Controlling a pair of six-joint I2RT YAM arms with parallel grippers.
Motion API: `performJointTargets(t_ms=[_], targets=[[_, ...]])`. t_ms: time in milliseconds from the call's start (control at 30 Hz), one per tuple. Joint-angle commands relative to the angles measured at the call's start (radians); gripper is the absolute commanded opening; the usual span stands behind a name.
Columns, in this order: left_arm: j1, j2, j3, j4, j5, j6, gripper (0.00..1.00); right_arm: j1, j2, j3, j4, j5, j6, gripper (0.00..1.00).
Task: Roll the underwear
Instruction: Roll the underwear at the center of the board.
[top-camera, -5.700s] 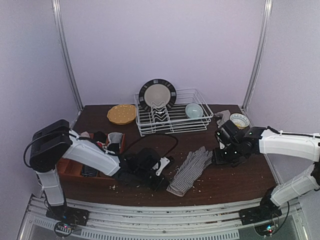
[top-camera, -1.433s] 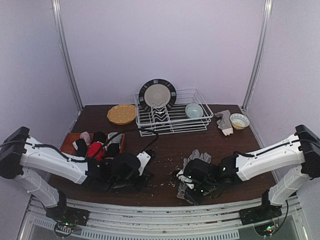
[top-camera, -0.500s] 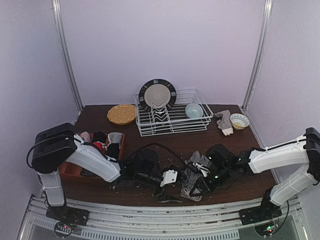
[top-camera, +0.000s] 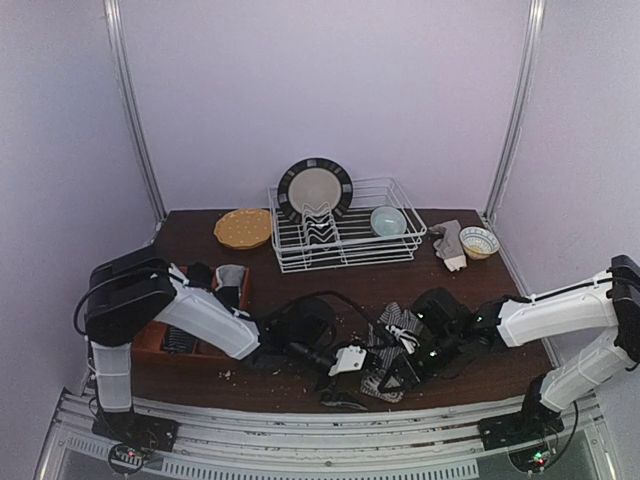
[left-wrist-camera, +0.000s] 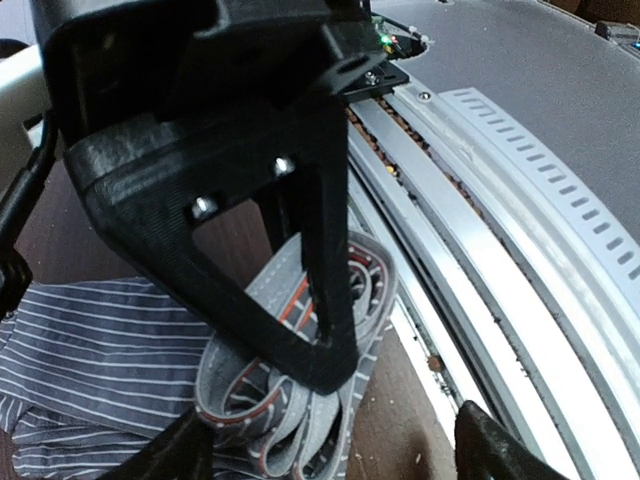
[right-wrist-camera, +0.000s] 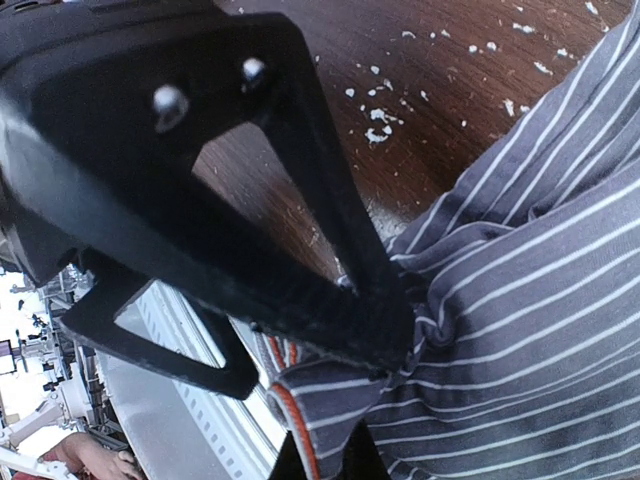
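A: Change?
B: left arm (top-camera: 205, 320) reached further right; left gripper (left-wrist-camera: 335, 450) closer to striped underwear (top-camera: 398, 328); fingers spread wide.
A: Right?
B: right gripper (right-wrist-camera: 385, 340) unmoved; low, pinching its waistband at table (top-camera: 470, 290) front edge.

Striped underwear (top-camera: 393, 325) bunched near table (top-camera: 490, 372) front edge; left arm (top-camera: 215, 325), right arm (top-camera: 545, 315) meet there.

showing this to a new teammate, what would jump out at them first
Both arms meet near the front of the table over the dark striped underwear: the right gripper is shut on a fold of it, the left gripper hangs open over its bunched waistband. Behind stands a white dish rack holding a dark-rimmed plate, and a wooden box of other garments sits at the left.
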Motion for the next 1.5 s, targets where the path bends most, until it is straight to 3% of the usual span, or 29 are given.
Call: performJointTargets(t_ms=[0, 133, 333, 467, 500, 567, 667, 833, 1033, 1467], targets=[[0.007, 0.030, 0.051, -0.029, 0.009, 0.030, 0.71, -0.005, -0.010, -0.006, 0.012, -0.014, -0.002, 0.00], [0.007, 0.046, 0.059, -0.019, -0.017, 0.031, 0.44, -0.004, -0.010, -0.005, 0.011, -0.016, 0.000, 0.00], [0.008, 0.067, 0.084, -0.016, -0.018, 0.029, 0.37, 0.003, -0.009, -0.001, 0.010, -0.016, 0.002, 0.00], [0.008, 0.067, 0.079, 0.005, -0.012, 0.015, 0.13, 0.008, -0.023, 0.005, 0.000, -0.010, 0.008, 0.00], [0.008, 0.063, 0.071, 0.016, -0.014, 0.009, 0.08, 0.011, -0.032, 0.011, -0.012, 0.000, 0.011, 0.01], [0.008, 0.053, 0.057, 0.028, -0.011, -0.005, 0.00, 0.016, -0.061, 0.027, -0.049, 0.027, 0.011, 0.15], [0.010, 0.039, 0.045, 0.025, -0.004, -0.027, 0.00, 0.021, -0.109, 0.054, -0.111, 0.077, 0.005, 0.38], [0.018, 0.014, 0.030, 0.007, 0.011, -0.087, 0.00, 0.022, -0.205, 0.078, -0.205, 0.199, -0.016, 0.49], [0.025, -0.029, 0.043, -0.084, 0.114, -0.199, 0.00, 0.022, -0.291, 0.037, -0.193, 0.412, 0.032, 0.47], [0.061, 0.067, 0.307, -0.453, 0.215, -0.399, 0.00, 0.033, -0.353, -0.066, -0.111, 0.457, 0.077, 0.40]])
